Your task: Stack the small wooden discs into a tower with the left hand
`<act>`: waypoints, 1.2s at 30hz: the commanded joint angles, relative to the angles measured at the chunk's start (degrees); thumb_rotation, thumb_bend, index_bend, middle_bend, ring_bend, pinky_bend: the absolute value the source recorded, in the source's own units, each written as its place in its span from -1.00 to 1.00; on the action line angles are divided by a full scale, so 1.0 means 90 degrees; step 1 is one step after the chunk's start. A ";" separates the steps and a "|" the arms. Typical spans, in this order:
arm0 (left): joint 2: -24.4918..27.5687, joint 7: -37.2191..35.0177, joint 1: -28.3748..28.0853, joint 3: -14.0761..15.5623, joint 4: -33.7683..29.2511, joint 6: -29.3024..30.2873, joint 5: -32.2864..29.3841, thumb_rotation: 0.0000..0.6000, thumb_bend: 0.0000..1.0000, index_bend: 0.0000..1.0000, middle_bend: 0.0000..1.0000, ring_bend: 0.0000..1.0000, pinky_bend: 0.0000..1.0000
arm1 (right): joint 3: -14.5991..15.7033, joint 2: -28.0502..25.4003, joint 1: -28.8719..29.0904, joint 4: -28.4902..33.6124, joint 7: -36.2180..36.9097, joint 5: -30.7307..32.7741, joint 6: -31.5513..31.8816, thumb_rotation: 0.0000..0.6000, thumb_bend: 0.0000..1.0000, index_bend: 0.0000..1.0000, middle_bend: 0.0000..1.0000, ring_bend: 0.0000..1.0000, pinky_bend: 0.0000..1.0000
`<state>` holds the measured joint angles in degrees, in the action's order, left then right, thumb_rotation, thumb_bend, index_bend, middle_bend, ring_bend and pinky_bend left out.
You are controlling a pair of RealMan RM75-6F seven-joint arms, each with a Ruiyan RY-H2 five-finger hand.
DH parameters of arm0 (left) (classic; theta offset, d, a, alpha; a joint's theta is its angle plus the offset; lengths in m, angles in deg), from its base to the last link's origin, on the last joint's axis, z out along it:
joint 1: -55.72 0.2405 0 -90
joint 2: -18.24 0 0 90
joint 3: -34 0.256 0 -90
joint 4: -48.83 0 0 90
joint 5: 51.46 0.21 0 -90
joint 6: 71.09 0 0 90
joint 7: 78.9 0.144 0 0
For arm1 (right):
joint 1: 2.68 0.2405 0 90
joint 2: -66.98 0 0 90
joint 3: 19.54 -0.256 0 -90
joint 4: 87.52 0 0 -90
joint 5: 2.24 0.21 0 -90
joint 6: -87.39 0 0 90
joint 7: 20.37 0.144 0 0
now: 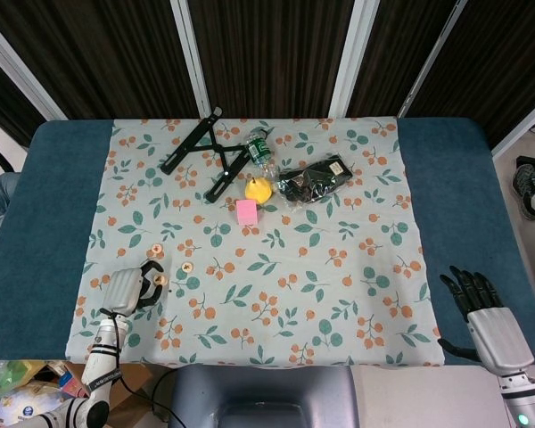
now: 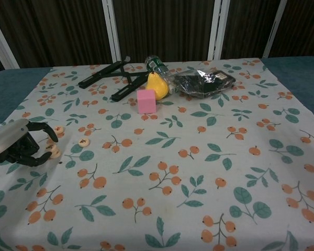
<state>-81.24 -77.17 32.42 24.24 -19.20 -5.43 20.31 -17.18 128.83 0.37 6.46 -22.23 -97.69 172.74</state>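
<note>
Lighting's pretty even in both views, soft and coming from overhead, so nothing looks harsh. The floral cloth (image 1: 276,259) is well lit and reads clearly, while the dark panels (image 1: 267,53) behind the table stay almost black with only faint vertical folds showing. Shadows are faint and short: a small soft one sits under the left hand (image 2: 15,146) in the chest view, and another beside the pink cube (image 2: 146,101). The plastic bag (image 2: 204,83) catches a few small glints. Head view is sharp but small things look tiny; the chest view goes a bit soft toward its near edge.
</note>
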 commanded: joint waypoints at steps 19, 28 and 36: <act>-0.0316 0.0639 -0.0399 -0.0228 -0.0383 0.0087 0.0042 1.00 -0.19 -0.28 1.00 1.00 1.00 | 0.0024 -0.0030 0.0008 -0.0012 0.0077 -0.0053 0.0007 1.00 -0.59 -1.00 -1.00 -1.00 -1.00; -0.0822 0.2223 -0.0797 -0.0564 -0.0109 0.0087 -0.0563 1.00 -0.19 -0.27 1.00 1.00 1.00 | 0.0030 -0.0051 0.0018 -0.0014 0.0124 -0.0063 -0.0003 1.00 -0.59 -1.00 -1.00 -1.00 -1.00; -0.0954 0.3330 -0.0962 -0.0648 -0.0148 0.0021 -0.1186 1.00 -0.19 -0.24 1.00 1.00 1.00 | 0.0027 -0.0072 0.0019 -0.0021 0.0185 -0.0072 0.0017 1.00 -0.59 -1.00 -1.00 -1.00 -1.00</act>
<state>-89.31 -48.73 24.37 18.75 -20.45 -5.02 10.97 -16.94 128.19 0.53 6.27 -20.56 -98.34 172.89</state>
